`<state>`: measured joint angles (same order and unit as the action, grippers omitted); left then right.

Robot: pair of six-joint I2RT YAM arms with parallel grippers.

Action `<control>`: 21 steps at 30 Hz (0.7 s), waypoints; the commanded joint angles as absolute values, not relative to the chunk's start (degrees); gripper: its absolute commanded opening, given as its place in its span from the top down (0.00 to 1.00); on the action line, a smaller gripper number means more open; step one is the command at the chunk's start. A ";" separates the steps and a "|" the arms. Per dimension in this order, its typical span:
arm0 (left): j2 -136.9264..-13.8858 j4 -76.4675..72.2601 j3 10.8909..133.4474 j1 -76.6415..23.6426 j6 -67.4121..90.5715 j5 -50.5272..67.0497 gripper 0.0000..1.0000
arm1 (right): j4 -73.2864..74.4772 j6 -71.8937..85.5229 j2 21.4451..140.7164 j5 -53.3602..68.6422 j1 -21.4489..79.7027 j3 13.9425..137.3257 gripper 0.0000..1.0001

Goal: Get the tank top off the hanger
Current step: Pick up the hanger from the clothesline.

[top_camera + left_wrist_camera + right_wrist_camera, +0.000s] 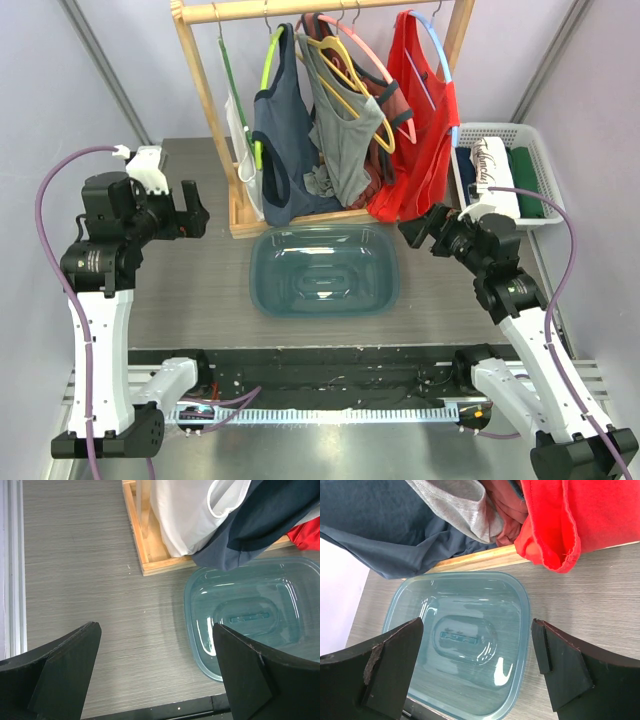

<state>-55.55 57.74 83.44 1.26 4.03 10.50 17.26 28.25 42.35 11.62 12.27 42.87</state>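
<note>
Tank tops all hang on hangers on the wooden rack [196, 80], at the far side of the surface [190, 290], 12 o'clock from the tub.

Left to right:
- white tank top [240, 140] on green hanger [228, 75]
- navy tank top [282, 150] on yellow-green hanger [268, 58]
- grey tank top [345, 135] on yellow hanger [385, 130]
- red tank top [415, 130] on blue hanger [445, 55]

A rust-coloured top shows between grey and red, mostly hidden. Navy, grey and red hems hang low over the rack base, just behind the tub's far rim.

Teal plastic tub [260, 280] sits mid-surface between the arms.

Left pincer [197, 212] is at the tub's 10 o'clock, fingers wide apart, gripping nothing, well apart from the clothes. Right pincer [420, 226] is at the tub's 2 o'clock, fingers wide apart, gripping nothing, near the red hem but not touching it.

White basket [500, 128] with folded clothes sits at 3 o'clock of the rack.
</note>
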 commanded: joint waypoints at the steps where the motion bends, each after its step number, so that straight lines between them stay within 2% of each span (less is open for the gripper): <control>1: -54.67 55.64 84.11 1.41 3.69 10.37 0.00 | 14.68 26.54 41.22 10.81 12.66 44.91 0.00; 4: -56.94 53.80 86.65 1.32 3.51 15.37 0.02 | 13.36 26.63 41.57 10.81 12.74 44.30 0.01; 8: -64.32 52.21 95.08 -1.65 7.37 16.52 0.10 | 13.01 26.37 42.62 9.76 13.01 45.35 0.00; 17: -82.51 49.93 122.39 -15.45 9.31 0.53 0.07 | 12.83 24.08 44.38 7.82 13.71 46.84 0.01; 21: -87.00 47.56 129.10 -16.78 12.21 -3.95 0.07 | 12.92 23.73 44.30 7.56 14.24 46.93 0.02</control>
